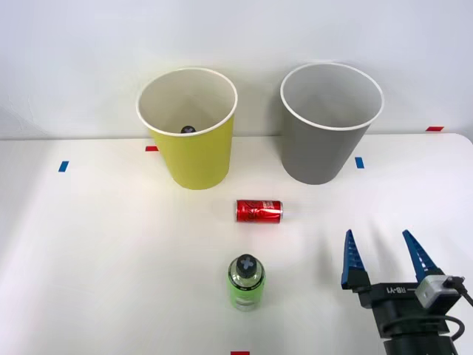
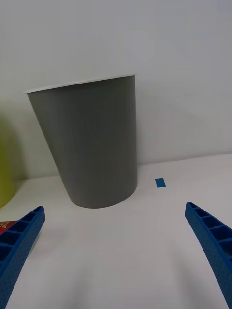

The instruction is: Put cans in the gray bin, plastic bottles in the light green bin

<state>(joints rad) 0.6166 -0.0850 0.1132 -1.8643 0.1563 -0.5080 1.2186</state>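
The right gripper [image 1: 384, 255] is hovering wide open and empty at the table's [image 1: 111, 251] near right, bare tabletop lying between it and the gray bin [image 1: 325, 140] beyond. The red soda can [image 1: 259, 211] is lying on its side left of it, near the light green bin [image 1: 194, 151]; the green bottle [image 1: 245, 283] is standing nearer.

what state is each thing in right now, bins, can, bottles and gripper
light green bin: upright, a dark bottle cap showing inside
gray bin: upright, nothing seen inside
red can: lying on its side on the table, between the bins and the green bottle
green bottle: standing upright, capped
right gripper: open, holding nothing
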